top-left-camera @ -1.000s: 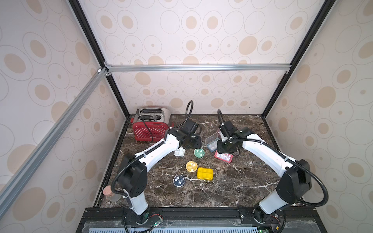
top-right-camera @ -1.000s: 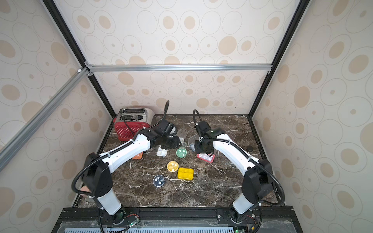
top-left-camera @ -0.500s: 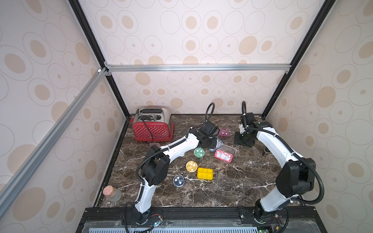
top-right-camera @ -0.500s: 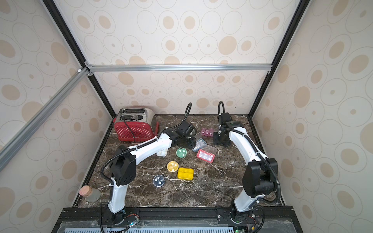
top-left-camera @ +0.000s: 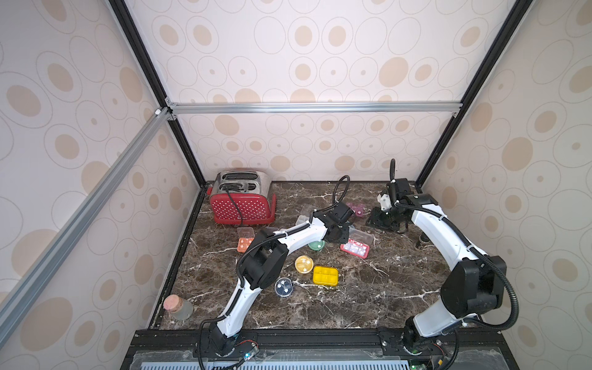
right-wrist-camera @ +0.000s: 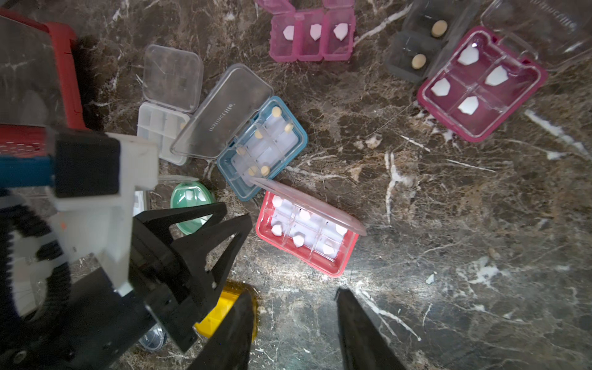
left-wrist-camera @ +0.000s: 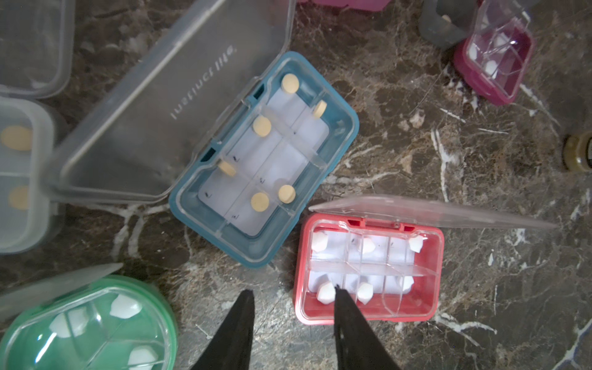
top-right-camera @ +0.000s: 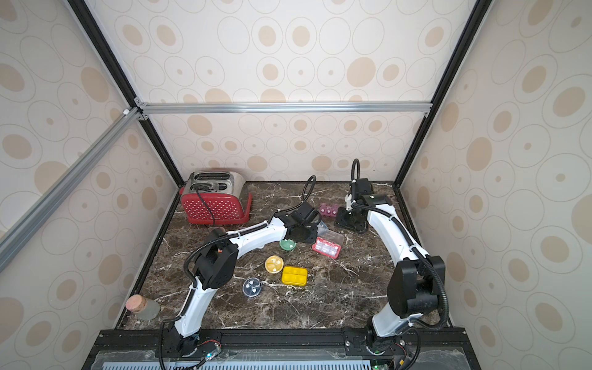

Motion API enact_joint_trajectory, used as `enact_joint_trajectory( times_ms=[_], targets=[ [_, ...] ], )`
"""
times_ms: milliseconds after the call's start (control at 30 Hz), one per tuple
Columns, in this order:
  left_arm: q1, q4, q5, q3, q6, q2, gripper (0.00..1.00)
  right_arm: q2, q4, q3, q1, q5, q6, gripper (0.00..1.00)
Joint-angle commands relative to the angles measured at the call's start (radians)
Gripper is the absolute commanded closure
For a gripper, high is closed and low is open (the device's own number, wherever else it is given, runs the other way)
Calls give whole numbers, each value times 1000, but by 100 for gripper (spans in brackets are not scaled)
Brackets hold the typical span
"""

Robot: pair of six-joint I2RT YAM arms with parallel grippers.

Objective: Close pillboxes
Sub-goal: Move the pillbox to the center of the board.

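Left tool (left-wrist-camera: 293,290) hangs half-open, empty, over the red pillbox (left-wrist-camera: 368,272) edge, seemingly lined up for its raised lid (left-wrist-camera: 432,213) — right tool (right-wrist-camera: 293,291) likewise gapped, empty.

Both top views look steeply down from high over the front edge towards the back wall, taking in the whole table (top-left-camera: 384,288), with the toaster (top-left-camera: 243,205) at ten o'clock. The left wrist camera hangs close above the red box (left-wrist-camera: 384,272) and blue box (left-wrist-camera: 266,160), looking straight down. The right wrist camera looks down from farther off and shares both boxes.
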Motion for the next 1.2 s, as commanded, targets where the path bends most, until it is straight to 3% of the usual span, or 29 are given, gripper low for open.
enact_joint_trajectory(
  times_ms=[0,133,533,1167],
  targets=[
    [-3,-8,-10,55,-19,29,60,-29,2,-12,1,-34,4,54],
    [-4,-46,10,106,-12,66,68,-51,2,-20,1,-49,12,54],
    [-3,-74,36,108,-5,104,66,-65,-4,-16,1,-68,2,55],
    [-10,-79,46,35,3,84,75,-67,20,-42,1,-79,9,57]
  ],
)
